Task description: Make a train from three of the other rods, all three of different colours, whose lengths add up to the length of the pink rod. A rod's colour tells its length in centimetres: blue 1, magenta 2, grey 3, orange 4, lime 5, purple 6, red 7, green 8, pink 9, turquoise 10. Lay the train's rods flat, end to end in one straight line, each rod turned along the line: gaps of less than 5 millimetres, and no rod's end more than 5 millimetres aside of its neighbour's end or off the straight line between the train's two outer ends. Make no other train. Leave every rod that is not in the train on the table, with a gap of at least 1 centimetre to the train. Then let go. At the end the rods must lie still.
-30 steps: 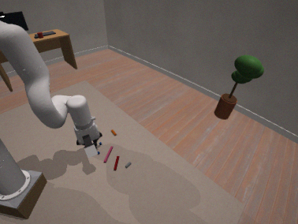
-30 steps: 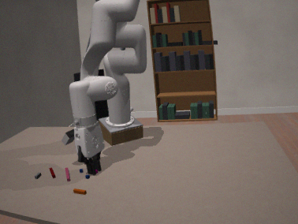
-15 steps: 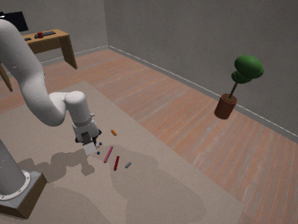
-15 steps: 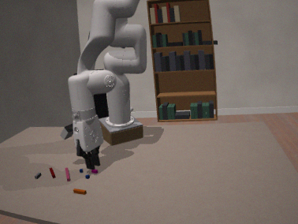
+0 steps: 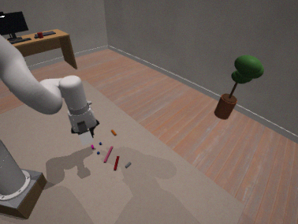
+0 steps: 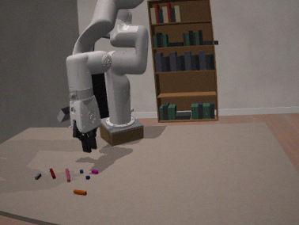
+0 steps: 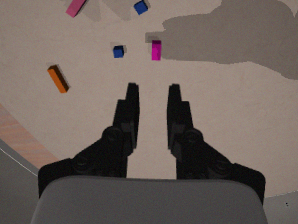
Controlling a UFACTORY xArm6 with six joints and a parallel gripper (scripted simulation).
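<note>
Lying nearest me on the table [image 5: 189,189] [image 6: 190,178] [image 7: 225,130] is orange [image 5: 113,132] [image 6: 80,192] [image 7: 57,79]; grey [image 5: 128,165] [image 6: 38,176] and magenta [image 5: 92,147] [image 6: 95,172] [image 7: 156,51] lie farther off, all apart. Beyond, the fingers [image 5: 93,134] [image 6: 89,145] hang slightly open, empty. I'd say it's gathering time: next, line up over one, lower and grip it.

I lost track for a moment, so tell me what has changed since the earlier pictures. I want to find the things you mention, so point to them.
The gripper [image 5: 93,136] [image 6: 89,150] [image 7: 153,97] has risen from low over the magenta rod [image 5: 92,147] [image 6: 95,172] [image 7: 156,50], its fingers now apart and empty. Whether it held that rod, I cannot tell. The orange [image 5: 113,132] [image 6: 80,192] [image 7: 58,79], pink [image 5: 108,154] [image 6: 68,175] [image 7: 76,7], red [image 5: 117,163] [image 6: 52,173] and grey [image 5: 128,165] [image 6: 38,176] rods stayed put.
</note>
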